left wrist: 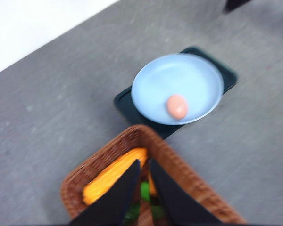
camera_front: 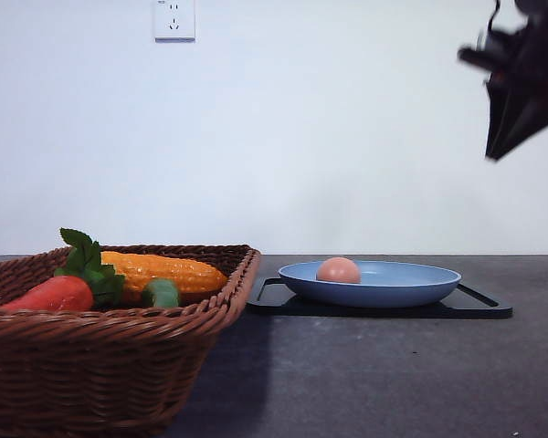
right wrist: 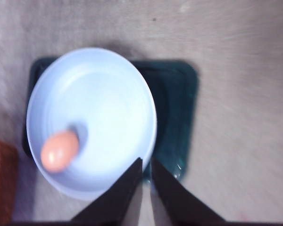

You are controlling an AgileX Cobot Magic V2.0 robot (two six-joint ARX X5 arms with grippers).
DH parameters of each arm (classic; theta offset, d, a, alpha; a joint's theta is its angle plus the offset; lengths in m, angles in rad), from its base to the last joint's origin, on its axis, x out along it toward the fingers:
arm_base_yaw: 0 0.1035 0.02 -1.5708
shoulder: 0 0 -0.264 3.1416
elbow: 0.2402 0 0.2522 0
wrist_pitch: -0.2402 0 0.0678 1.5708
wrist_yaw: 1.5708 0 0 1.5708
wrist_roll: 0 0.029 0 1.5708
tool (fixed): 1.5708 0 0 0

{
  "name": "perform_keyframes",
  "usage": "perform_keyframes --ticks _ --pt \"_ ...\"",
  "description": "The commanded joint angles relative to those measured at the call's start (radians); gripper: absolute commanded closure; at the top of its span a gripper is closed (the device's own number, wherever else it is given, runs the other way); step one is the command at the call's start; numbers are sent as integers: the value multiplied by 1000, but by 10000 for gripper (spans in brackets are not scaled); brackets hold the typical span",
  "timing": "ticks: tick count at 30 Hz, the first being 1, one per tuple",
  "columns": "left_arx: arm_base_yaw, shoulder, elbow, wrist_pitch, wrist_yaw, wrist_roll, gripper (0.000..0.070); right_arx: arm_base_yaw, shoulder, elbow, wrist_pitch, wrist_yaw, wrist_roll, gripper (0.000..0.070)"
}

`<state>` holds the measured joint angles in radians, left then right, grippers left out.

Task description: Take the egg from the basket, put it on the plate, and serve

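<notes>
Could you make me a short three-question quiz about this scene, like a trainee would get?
1. True or false: the small pinkish-brown egg lies in the large brown woven wicker basket.
2. What does the wide light blue round plate rest on?
A. the bare table
B. a flat black rectangular tray
C. the basket's rim
3. Fill in: beside the red-orange carrot in the basket lies a yellow-orange ear of ____.

Key
1. False: the egg sits in the plate.
2. B.
3. corn.

Bonus fact: the right gripper hangs over the plate's edge, its fingers nearly together and empty; the left gripper hangs over the basket, likewise.
</notes>
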<state>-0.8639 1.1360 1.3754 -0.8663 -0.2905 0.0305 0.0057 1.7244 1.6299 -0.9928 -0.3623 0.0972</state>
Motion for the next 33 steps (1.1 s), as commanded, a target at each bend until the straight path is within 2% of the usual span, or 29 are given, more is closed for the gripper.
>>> perform_keyframes --ticks 1,4,10,13,16,19,25,28,33 --pt "29 27 22 -2 -8 41 700 40 -33 19 -22 37 -46 700" --pt "108 61 18 -6 -7 41 700 116 -128 -5 -26 118 -54 700" --pt "297 64 -57 7 4 82 700 273 -327 -150 63 278 -54 700" --pt "395 34 -136 46 76 72 700 358 -433 -264 139 330 -53 700" --pt "461 -25 -244 141 174 23 700 427 -540 -395 245 362 -45 700" --pt "476 -100 -364 257 226 -46 700 491 -643 -537 375 395 -22 700" --pt "440 -268 -592 445 239 -128 700 595 -787 -819 630 472 -2 700" --pt "397 -356 -697 513 238 -191 700 626 -834 -953 756 500 7 700" --pt "341 -476 -832 590 238 -245 700 647 -851 -1136 971 501 45 700"
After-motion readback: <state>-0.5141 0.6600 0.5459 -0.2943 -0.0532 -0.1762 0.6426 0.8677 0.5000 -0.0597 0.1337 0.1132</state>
